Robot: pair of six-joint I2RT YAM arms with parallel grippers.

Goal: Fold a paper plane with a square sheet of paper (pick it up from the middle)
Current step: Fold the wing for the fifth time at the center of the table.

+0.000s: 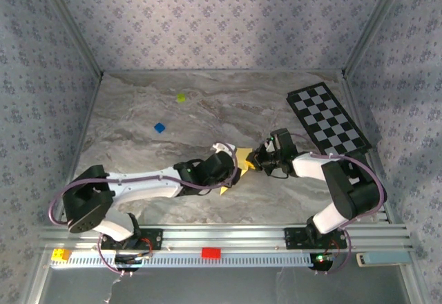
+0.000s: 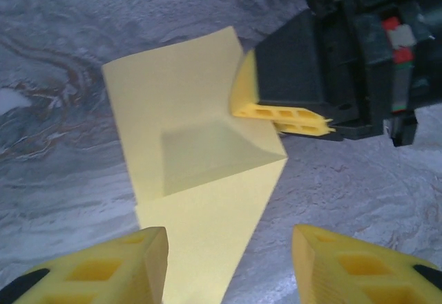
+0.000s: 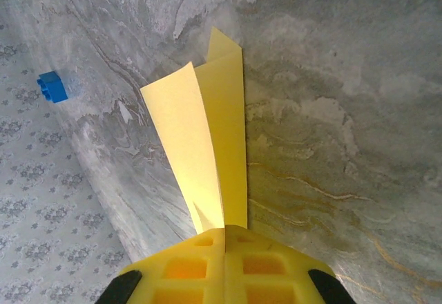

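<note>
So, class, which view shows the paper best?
Left wrist: the paper shows broadside, folds plain, the right gripper pinching its edge. Right wrist shows it as a narrow strip rising from the grip; top external shows small yellow scraps, mostly hidden.

Grey marbled table [image 1: 228, 103] with a checkered board [image 1: 328, 119] far right, a blue block [image 1: 159, 128] and yellow-green block [image 1: 181, 98] left of centre, folded yellow paper [image 2: 186, 97] mid-near.
</note>
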